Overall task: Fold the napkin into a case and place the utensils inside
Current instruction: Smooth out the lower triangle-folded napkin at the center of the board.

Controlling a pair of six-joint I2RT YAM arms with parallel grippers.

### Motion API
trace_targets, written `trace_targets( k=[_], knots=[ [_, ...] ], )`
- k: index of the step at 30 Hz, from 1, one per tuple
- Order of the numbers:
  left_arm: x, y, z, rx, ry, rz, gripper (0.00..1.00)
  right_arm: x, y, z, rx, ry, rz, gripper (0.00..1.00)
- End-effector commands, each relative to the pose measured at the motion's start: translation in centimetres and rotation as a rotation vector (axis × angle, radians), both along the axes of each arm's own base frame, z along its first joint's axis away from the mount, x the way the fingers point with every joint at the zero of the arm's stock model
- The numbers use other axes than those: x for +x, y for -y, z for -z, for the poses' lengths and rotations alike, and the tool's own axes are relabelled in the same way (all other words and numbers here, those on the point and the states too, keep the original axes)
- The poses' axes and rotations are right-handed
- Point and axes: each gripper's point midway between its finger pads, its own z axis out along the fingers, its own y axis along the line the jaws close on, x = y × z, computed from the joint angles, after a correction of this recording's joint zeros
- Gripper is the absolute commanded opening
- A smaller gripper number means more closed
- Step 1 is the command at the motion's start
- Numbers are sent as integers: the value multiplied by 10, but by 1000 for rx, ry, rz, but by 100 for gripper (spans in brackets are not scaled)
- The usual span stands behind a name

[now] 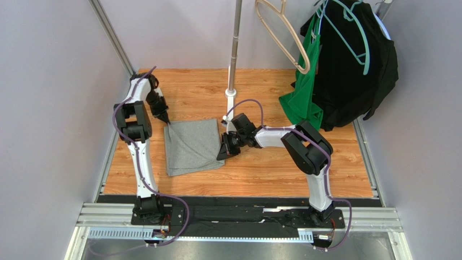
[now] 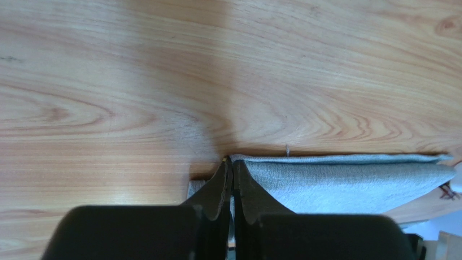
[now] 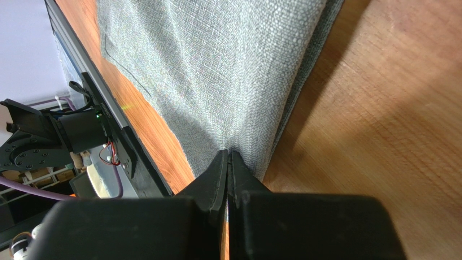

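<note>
The grey napkin (image 1: 192, 146) lies folded on the wooden table, its right edge lifted. My left gripper (image 1: 167, 122) is at its far left corner; in the left wrist view the gripper (image 2: 232, 161) is shut on the napkin (image 2: 347, 184), with the cloth's corner pinched between the tips. My right gripper (image 1: 221, 154) is at the napkin's right edge. The right wrist view shows this gripper (image 3: 228, 154) shut on the napkin (image 3: 217, 65), the cloth pulled up into a ridge from the tips. The utensils are out of view. No narrow case shape shows.
A metal pole on a white foot (image 1: 233, 81) stands just behind the napkin's far right corner. A green garment (image 1: 303, 97) and a black garment (image 1: 352, 65) hang on hangers at the back right. The black rail (image 1: 238, 214) with the arm bases runs along the near edge.
</note>
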Motion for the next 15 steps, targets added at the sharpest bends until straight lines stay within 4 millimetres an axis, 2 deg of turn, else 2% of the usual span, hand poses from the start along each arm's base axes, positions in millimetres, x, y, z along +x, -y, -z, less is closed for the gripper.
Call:
trace_targets(
  k=[1,2,3,4,5,6,8,9,10,11,12,15],
  knots=[
    [7,-8,-16,17,89,-63,0,-21,30,44,-168,-24,16,0],
    [14,5,-26,-69,140,-92,0,-22,31,45,-170,-19,17,0],
    [33,7,-46,-103,270,-111,0,-22,32,45,-171,-13,13,0],
    [28,13,-44,-148,270,-138,0,-24,34,46,-178,-13,12,0],
    [32,25,-54,-243,293,-160,0,-22,35,45,-182,-4,13,0],
    [39,25,-62,-290,338,-175,0,-22,36,44,-184,5,8,0],
    [33,32,-62,-349,318,-194,0,-20,36,40,-183,22,9,0],
    [34,34,-66,-356,336,-195,0,-19,35,38,-180,25,10,0],
    [28,34,-61,-368,319,-215,0,-18,35,37,-179,31,11,0],
    [29,34,-71,-387,348,-232,5,-19,36,37,-180,30,14,0],
    [22,33,-68,-382,334,-248,11,-19,35,35,-175,31,14,0],
    [12,11,-77,-274,359,-296,21,-20,35,34,-167,35,14,0]
  ],
)
